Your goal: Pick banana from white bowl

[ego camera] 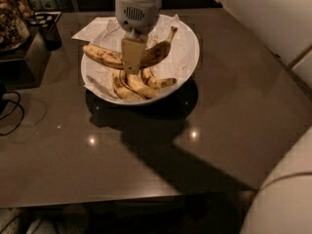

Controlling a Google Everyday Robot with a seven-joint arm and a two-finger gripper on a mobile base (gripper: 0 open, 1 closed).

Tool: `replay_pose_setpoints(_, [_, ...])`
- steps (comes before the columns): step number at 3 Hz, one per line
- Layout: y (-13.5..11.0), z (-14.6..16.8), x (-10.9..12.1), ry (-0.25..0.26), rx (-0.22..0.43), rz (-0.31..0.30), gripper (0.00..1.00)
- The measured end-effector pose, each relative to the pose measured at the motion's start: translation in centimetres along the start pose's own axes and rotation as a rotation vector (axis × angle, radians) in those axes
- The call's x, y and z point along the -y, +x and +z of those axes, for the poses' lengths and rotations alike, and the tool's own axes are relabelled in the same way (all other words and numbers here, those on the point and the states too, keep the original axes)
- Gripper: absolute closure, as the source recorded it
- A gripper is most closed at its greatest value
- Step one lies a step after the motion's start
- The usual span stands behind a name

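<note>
The white bowl [187, 57], lined with crinkled white paper, stands at the back of the dark table. The long speckled banana [100, 55] lies across the bowl from left to upper right, with its stem tip near the right rim. My gripper [131, 57] comes straight down from above and is shut on the middle of this banana. One tan finger [130, 55] shows in front of it and the other is hidden behind. Shorter bananas [139, 84] lie beneath, at the front of the bowl.
The dark glossy table [146, 150] spreads in front of the bowl. A dark box with clutter [29, 38] stands at the back left, and a black cable [12, 113] lies at the left edge. My white arm [273, 23] shows in the top right and bottom right corners.
</note>
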State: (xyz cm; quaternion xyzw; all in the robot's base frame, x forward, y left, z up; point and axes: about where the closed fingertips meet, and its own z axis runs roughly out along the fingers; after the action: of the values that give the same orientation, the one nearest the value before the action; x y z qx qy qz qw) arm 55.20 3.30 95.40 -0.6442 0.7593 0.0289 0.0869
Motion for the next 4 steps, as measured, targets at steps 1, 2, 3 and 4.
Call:
replay_pose_setpoints(1, [-0.4, 0.0, 0.4, 0.016, 0.019, 0.000, 1.00])
replay_pose_setpoints(2, [-1.1, -0.8, -0.1, 0.003, 0.019, 0.004, 1.00])
replay_pose_setpoints(3, [-0.6, -1.7, -1.6, -0.020, 0.017, 0.040, 1.00])
replay_pose_setpoints(4, [0.5, -2.4, -3.3, -0.026, 0.026, 0.095, 1.00])
